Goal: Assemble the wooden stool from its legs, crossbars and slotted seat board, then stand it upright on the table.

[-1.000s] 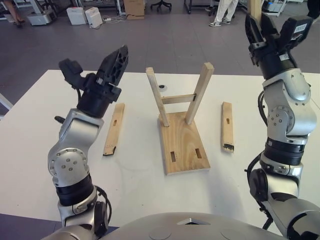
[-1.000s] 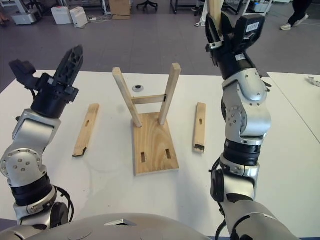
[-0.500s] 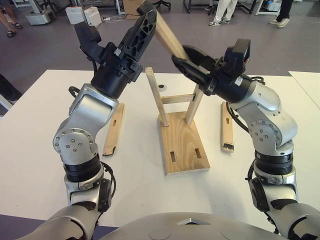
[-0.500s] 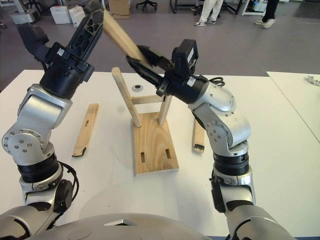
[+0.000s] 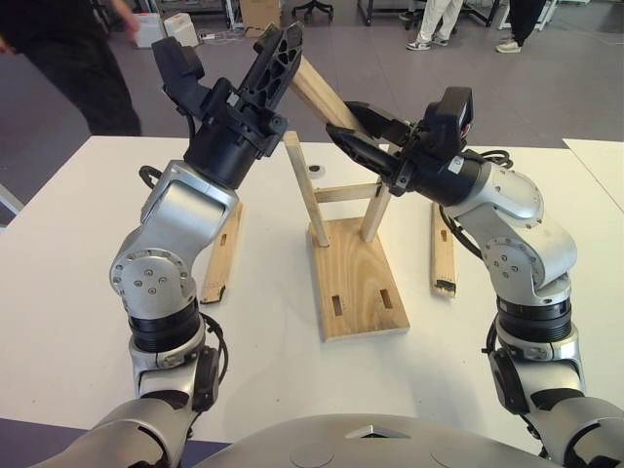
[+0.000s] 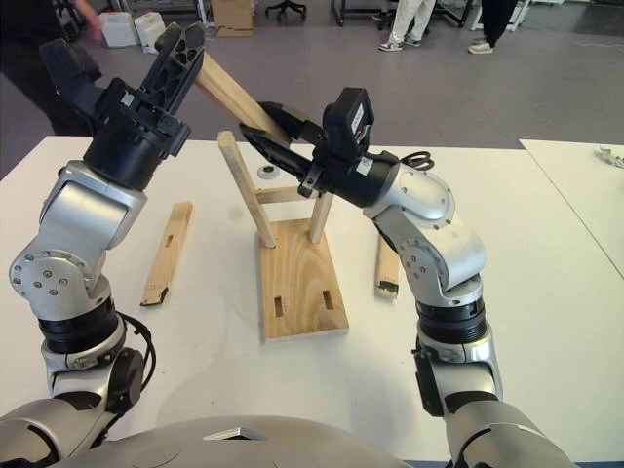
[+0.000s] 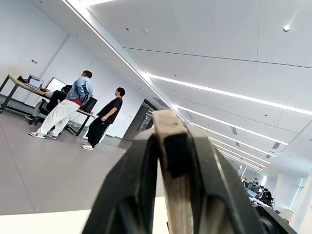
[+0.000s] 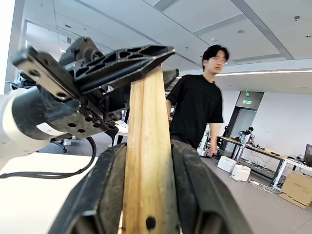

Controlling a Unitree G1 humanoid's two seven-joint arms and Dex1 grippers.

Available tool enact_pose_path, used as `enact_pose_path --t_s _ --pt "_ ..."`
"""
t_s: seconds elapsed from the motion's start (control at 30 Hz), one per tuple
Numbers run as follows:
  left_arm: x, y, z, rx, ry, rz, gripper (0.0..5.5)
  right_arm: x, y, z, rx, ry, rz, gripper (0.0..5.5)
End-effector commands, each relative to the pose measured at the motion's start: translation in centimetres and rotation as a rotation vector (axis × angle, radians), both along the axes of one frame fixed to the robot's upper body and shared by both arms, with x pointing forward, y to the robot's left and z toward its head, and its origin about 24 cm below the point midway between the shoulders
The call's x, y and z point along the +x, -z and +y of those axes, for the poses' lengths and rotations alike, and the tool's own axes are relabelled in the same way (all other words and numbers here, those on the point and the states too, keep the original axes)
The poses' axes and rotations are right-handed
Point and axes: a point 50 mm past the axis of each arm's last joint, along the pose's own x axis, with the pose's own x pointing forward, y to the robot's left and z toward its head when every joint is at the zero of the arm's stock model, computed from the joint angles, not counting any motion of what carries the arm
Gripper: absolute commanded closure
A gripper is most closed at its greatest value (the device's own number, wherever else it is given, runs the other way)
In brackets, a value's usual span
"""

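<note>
Both arms have swung inward since a second ago. Your right gripper [image 5: 343, 122] held the wooden crossbar [image 5: 322, 97] upright at the far right. It now holds it tilted over the middle of the scene. Your left gripper [image 5: 285, 47] hung open on the left and has come up onto the crossbar's high end. Over the last half second there is barely any shift.

- **Grip state:** the right jaws are clamped flat on the crossbar's lower part and the left jaws are pinched tight on its top end. Both grip the same stick, which is up in the air and touches nothing else.
- **Task meaning:** this looks like a handover or regrasp, not an insertion yet. One gripper probably has to let go before the crossbar can go down.
- **Below the crossbar:** the seat board [image 5: 359, 273] lies flat with the left standing leg [image 5: 305, 190] and right standing leg [image 5: 375, 214] planted in its far end. A crossbar [image 5: 343, 193] joins them. The left slot [image 5: 337, 305] and right slot [image 5: 387, 298] at the near end are still empty.
- **Loose parts:** the left loose piece [image 5: 224, 249] and right loose piece [image 5: 441, 249] lie flat on either side of the board, apart from it.
- **Materials:** all the wood is pale and raw, with visible grain, square edges and flat faces. Each loose piece has a slot cut in it and a darker near end. The gripper fingers are black, hard and ribbed. The table [image 5: 78, 224] is white, smooth and matt.
</note>
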Motion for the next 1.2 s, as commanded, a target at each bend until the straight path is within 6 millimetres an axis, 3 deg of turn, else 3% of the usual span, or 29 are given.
enact_pose_path --t_s 0.03,0.1,0.2,0.23,0.33,0.47,0.6,0.73,0.8,0.87,1.0,1.2 --pt "0.2 0.1 0.4 -0.002 -0.048 0.011 4.89 -0.1 0.3 -0.1 -0.018 0.006 0.01 4.19" --pt "0.3 0.1 0.8 -0.012 -0.071 0.014 4.89 0.1 0.5 -0.3 -0.021 0.018 0.029 4.19" --pt "0.9 -0.6 2.6 -0.033 -0.16 -0.002 5.1 0.5 0.5 -0.9 -0.005 0.04 0.057 3.38" --pt "1.0 -1.1 3.9 -0.039 -0.214 -0.016 5.1 1.0 -0.1 -1.3 0.054 0.083 0.054 3.15" --pt "1.2 -2.7 8.7 -0.054 -0.401 -0.056 5.1 2.5 -2.0 -3.5 0.239 0.223 0.057 3.13" --pt "0.8 -1.9 12.6 -0.033 -0.559 -0.027 5.1 3.3 -3.0 -5.8 0.361 0.373 0.037 3.13" --pt "1.5 1.6 14.3 0.16 -0.712 0.071 5.1 4.3 -4.0 -9.0 0.457 0.583 -0.012 3.13" --pt "2.5 9.8 14.4 0.513 -0.776 0.241 5.1 5.4 -2.8 -13.9 0.493 0.91 -0.038 3.13" --pt "2.7 13.0 14.1 0.573 -0.771 0.315 5.1 5.5 -1.7 -16.4 0.484 1.056 -0.05 3.13" --pt "2.7 15.3 13.9 0.606 -0.766 0.36 5.1 5.6 -1.3 -17.0 0.482 1.089 -0.058 3.13" --pt "3.1 17.3 13.2 0.614 -0.744 0.378 5.1 5.8 -0.8 -16.6 0.472 1.082 -0.06 3.13" --pt "3.6 17.3 13.0 0.624 -0.763 0.344 5.1 5.9 -0.3 -16.3 0.451 1.066 -0.047 3.13"
